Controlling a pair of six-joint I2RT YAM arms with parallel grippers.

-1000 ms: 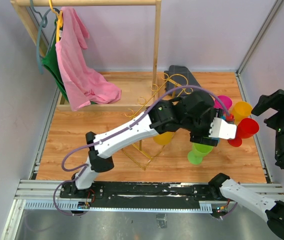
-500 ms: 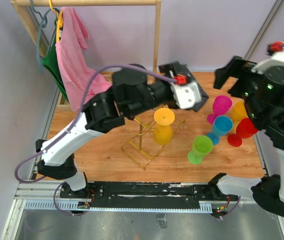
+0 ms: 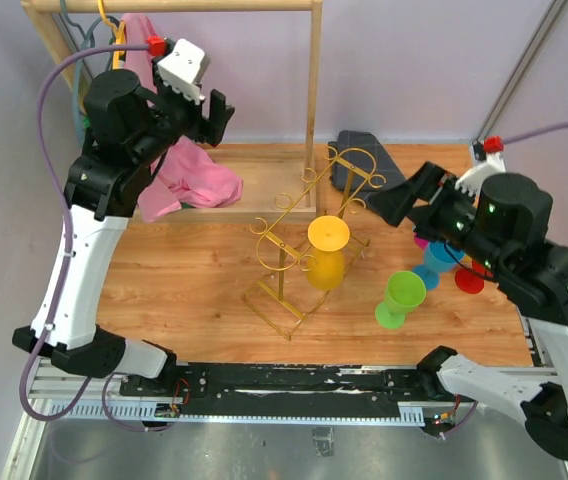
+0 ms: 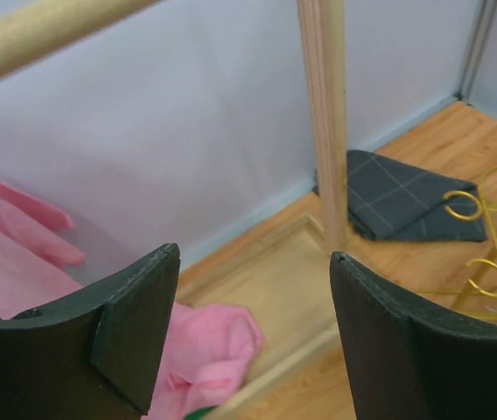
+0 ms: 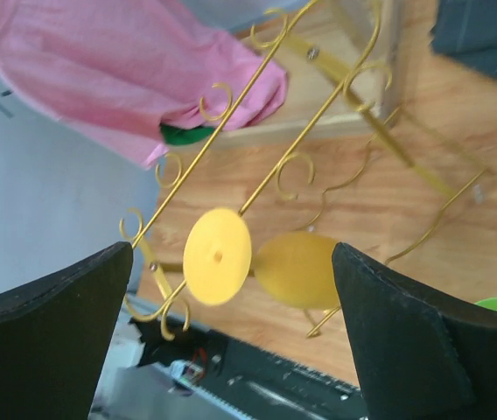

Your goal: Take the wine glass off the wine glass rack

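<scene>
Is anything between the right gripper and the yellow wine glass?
Nothing separate shows. The open right gripper faces the yellow wine glass directly; only the wine glass rack's own wire hooks run close beside it.

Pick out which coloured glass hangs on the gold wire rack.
The yellow glass, hanging upside down from the rack, round foot on top. The green glass and the others sit on the table.

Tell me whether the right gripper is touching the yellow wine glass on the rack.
Apart. The top external view shows the right gripper, open, off to the right of the yellow wine glass, with bare wood surface between them.
</scene>
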